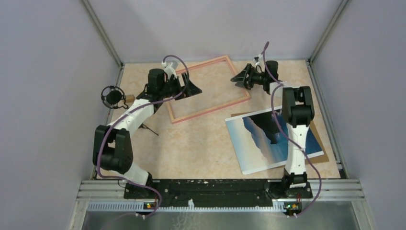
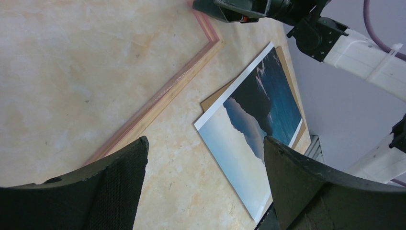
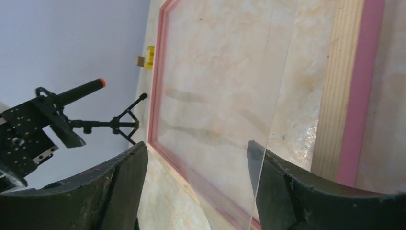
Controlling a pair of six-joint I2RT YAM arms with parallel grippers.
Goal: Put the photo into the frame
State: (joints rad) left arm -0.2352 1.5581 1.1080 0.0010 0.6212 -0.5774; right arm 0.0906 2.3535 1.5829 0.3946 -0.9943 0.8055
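Top external view: left gripper (image 1: 192, 89) and right gripper (image 1: 238, 78) hang fairly close together over the frame (image 1: 210, 109); photo (image 1: 253, 143) lies apart.

Soft, even light falls from above, so the table (image 1: 191, 143) is bright with only faint, soft-edged shadows. Ahead of the right gripper (image 3: 196, 146), a clear pane (image 3: 215, 96) carries dull grey streaks of reflection. Its fingers (image 3: 95, 191) sit dark and slightly soft. Beyond the left gripper (image 2: 206, 141), the photo (image 2: 239, 143) is sharp.
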